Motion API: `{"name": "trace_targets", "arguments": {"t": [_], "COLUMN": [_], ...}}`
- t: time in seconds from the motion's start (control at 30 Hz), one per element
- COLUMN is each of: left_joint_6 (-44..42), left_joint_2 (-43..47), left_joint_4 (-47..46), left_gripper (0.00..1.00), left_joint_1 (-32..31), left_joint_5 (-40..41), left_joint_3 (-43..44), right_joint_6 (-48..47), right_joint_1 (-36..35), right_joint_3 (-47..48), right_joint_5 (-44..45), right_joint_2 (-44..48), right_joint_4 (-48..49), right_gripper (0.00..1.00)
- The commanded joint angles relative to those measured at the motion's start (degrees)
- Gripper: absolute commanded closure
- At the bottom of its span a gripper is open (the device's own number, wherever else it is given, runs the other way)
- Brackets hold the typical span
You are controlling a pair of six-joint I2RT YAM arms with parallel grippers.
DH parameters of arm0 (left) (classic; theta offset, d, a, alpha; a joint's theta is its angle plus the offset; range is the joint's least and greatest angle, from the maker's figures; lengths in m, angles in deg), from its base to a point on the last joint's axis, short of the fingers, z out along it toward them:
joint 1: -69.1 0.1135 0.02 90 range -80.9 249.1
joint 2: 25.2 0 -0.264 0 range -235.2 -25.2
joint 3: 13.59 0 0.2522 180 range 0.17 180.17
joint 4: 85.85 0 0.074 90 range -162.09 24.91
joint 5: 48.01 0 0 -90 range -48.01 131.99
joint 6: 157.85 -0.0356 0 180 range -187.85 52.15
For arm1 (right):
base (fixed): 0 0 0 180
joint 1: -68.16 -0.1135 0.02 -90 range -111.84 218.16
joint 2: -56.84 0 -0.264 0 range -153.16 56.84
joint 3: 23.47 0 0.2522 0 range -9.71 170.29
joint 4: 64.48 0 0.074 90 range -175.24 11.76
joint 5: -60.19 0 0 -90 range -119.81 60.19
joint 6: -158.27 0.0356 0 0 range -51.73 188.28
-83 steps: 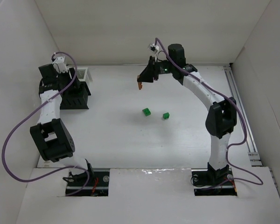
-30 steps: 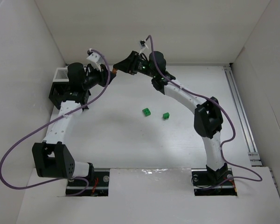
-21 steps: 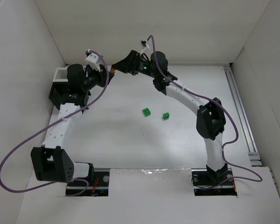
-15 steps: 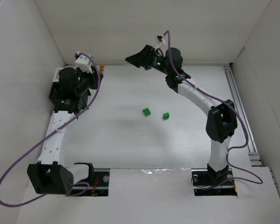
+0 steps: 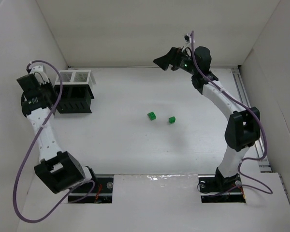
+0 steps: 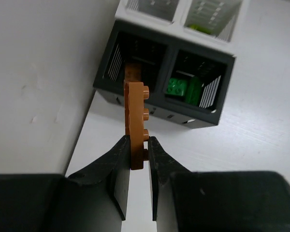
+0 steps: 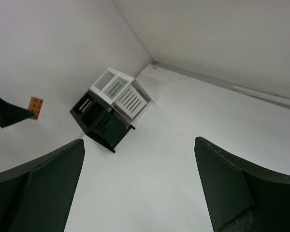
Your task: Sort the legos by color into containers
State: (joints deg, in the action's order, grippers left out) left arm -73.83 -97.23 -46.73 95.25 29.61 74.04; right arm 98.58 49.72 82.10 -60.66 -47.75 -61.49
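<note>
The left hand (image 6: pixel 139 150) pinched a flat orange brick (image 6: pixel 135 116) on edge between its two black fingers (image 6: pixel 118 174), above the white surface (image 6: pixel 261 140) and the black, white-rimmed rack (image 6: pixel 166 63), where green bricks (image 6: pixel 181 88) lay in the near right compartment and a yellow-green piece (image 6: pixel 201 29) lay behind.

Rack (image 5: pixel 75 96) far left on table (image 5: pixel 135 150), two loose bricks (image 5: pixel 152 115) side by side mid-table, right of it

The rack (image 6: pixel 157 110) has its 2 white compartments cut off at top.
</note>
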Motion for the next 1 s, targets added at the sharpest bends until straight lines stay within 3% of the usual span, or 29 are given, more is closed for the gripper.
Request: {"name": "trace_targets", "arguments": {"t": [0.0, 0.23, 0.37, 0.6, 0.97], "left_joint_6": [-2.72, -5.79, -9.58, -8.88, -6.68], "left_joint_2": [-3.54, -14.27, -18.67, -19.99, -25.26], "left_joint_4": [7.23, 15.94, 22.44, 22.45, 18.94], "left_gripper": [1.0, 0.96, 0.99, 1.0, 0.9], "left_joint_1": [2.24, 5.48, 5.49, 5.49, 5.49], "left_joint_5": [-4.05, -14.5, -21.62, -21.2, -15.3], "left_joint_3": [4.87, 16.48, 22.37, 22.37, 26.15], "right_joint_6": [-3.23, -3.76, -3.76, -3.76, -3.76], "right_joint_1": [0.24, 1.29, 1.82, 2.35, 2.35], "right_joint_3": [-0.58, -1.72, -2.95, -3.48, -2.34], "right_joint_5": [-2.72, -4.13, -4.13, -4.66, -5.79], "right_joint_2": [2.03, 2.55, 2.56, 3.08, 2.03], "right_joint_4": [-0.05, -0.58, -0.58, -0.58, -0.58], "right_gripper": [0.0, 0.0, 0.0, 0.0, 0.0]}}
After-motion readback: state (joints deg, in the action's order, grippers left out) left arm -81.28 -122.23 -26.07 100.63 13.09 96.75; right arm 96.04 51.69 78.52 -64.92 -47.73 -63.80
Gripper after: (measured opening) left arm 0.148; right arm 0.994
